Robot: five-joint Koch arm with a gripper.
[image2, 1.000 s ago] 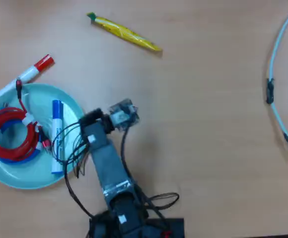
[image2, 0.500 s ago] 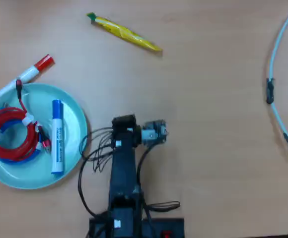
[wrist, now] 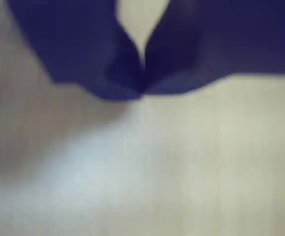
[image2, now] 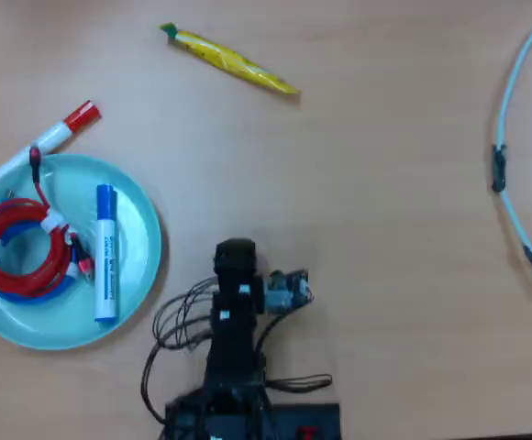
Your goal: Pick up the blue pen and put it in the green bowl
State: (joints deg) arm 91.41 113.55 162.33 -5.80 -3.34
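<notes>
The blue pen (image2: 106,253) lies inside the green bowl (image2: 149,240) at the left of the overhead view, its blue cap pointing to the top of the picture. Nothing holds the pen. My gripper (image2: 236,256) is low over the table in front of the arm's base, well to the right of the bowl and apart from it. In the blurred wrist view the two dark blue jaws of the gripper (wrist: 142,90) meet at their tips over bare pale table, with nothing between them.
A coil of red cable (image2: 20,246) shares the bowl with the pen. A red-capped white marker (image2: 48,139) lies against the bowl's upper left rim. A yellow pen-like object (image2: 230,60) lies at the top. A white cable (image2: 509,119) curves along the right edge.
The arm has swung right, away from the bowl's edge, and drawn back toward its base. The blue pen has stayed in the bowl.
</notes>
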